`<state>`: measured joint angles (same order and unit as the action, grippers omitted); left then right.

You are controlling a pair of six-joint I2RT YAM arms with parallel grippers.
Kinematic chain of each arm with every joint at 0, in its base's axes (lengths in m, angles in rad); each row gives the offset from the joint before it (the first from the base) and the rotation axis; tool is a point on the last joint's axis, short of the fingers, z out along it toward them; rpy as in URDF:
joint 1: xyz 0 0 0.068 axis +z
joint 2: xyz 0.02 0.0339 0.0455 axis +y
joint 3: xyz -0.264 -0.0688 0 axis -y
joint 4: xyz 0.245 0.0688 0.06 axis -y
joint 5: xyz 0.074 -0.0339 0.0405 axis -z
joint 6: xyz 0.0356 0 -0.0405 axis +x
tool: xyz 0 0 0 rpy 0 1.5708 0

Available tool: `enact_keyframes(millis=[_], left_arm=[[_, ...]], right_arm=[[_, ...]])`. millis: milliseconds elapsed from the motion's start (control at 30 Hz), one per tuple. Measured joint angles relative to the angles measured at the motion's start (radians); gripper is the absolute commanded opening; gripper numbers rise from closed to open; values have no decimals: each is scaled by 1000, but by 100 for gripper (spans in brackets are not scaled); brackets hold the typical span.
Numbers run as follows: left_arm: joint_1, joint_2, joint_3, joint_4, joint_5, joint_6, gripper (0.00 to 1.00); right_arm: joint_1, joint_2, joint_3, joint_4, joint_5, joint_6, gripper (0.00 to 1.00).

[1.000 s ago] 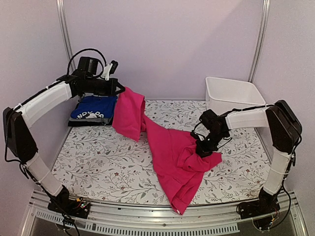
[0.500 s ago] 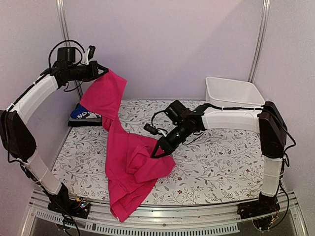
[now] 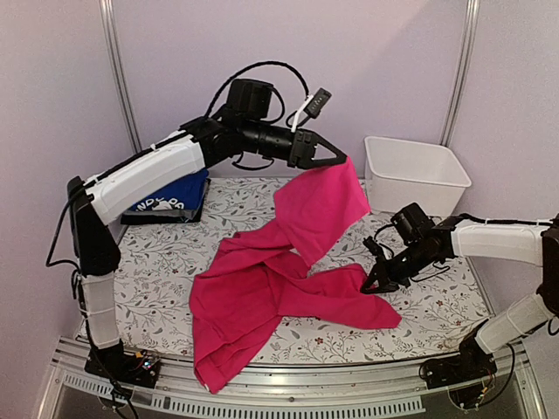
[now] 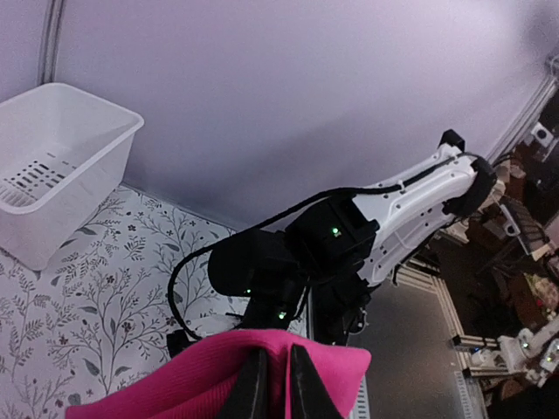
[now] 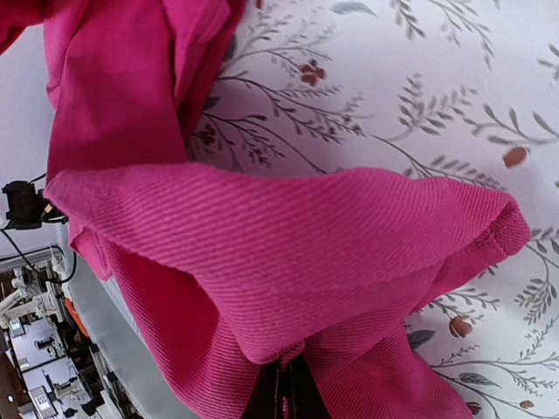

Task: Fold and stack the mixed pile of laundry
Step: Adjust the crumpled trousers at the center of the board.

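Two claws on one shirt, here's where I'm at. My left claw (image 3: 336, 160) is up high over the far middle of the worktop (image 3: 148, 279). It's pinched nearly closed on an edge of the magenta-pink garment (image 3: 262, 292); the wrist view shows only a sliver of gap between the fingers, with cloth wedged in it. My right claw (image 3: 376, 284) is down low on the right, clamped tight on another bit of the same garment, right at the worktop. The rest droops from the high claw, bunches across the middle and spills over the near edge. The blue garment (image 3: 170, 194) sits folded at the far left, which I take to be the stack.

I read this step as spreading the pink one flat before folding. What I'd aim for:

- Draw the claws apart only until the span between them goes taut. The knit looks soft and will sag and twist.
- There's a twist in the middle, so lift and let it hang out first.
- Drag towards the far side so the tail comes back onto the worktop.
- Steer wide of the white bin (image 3: 415, 170), which is close behind my right claw.
- The left pinch looks shallow, so go slow or it may slip.
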<state>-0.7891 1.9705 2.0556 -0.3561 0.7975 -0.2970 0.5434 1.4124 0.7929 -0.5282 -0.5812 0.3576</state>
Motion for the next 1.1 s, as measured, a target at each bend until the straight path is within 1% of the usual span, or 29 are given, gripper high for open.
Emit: enact_keyframes(millis=[33,100,167,200,267,333,400,433,467,500,567,600,633,700,767,867,967,1033,1100], left_arm=[[-23,32,27,-17,-13,13,55],[-48,91,71,-63,-91,17,62],[-32,100,66,-116,-174,18,74],[-14,90,42,-126,-216,23,77],[23,33,-61,-138,-303,39,82],[58,-69,-231,-154,-381,54,85],[80,-207,-456,-164,-449,57,90],[80,-265,-547,-169,-472,55,93],[76,-331,-651,-178,-494,47,94],[71,-377,-724,-181,-509,40,94],[61,-483,-890,-204,-542,17,95],[56,-528,-963,-215,-558,4,95],[50,-554,-1002,-230,-568,-5,95],[11,-613,-1087,-249,-594,-22,91],[-46,-653,-1133,-262,-599,-34,85],[-129,-665,-1151,-262,-600,-40,81],[-184,-602,-1141,-255,-613,-34,81],[-210,-512,-1125,-251,-636,-31,82],[-223,-419,-1112,-247,-670,-26,83]], right_arm=[[-9,-1,-18,-6,9,16,0],[-20,-6,-33,-10,23,43,0],[-23,-23,-34,-8,32,59,0],[-23,-34,-34,-9,35,66,0],[-24,-49,-29,-10,43,70,0],[-25,-52,-17,-14,48,69,0],[-27,-52,-2,-19,53,64,0],[-27,-52,8,-28,59,60,6],[-27,-52,20,-40,68,52,16],[-27,-51,34,-56,80,41,31],[-28,-51,67,-92,109,15,52],[-28,-51,85,-113,131,3,58],[-28,-51,102,-132,151,-12,63],[-27,-56,132,-158,183,-42,69],[-27,-73,156,-174,208,-71,73],[3,-93,204,-186,226,-107,75],[101,-68,275,-177,237,-138,77],[166,-17,318,-162,248,-153,81],[216,55,345,-144,267,-167,83]])
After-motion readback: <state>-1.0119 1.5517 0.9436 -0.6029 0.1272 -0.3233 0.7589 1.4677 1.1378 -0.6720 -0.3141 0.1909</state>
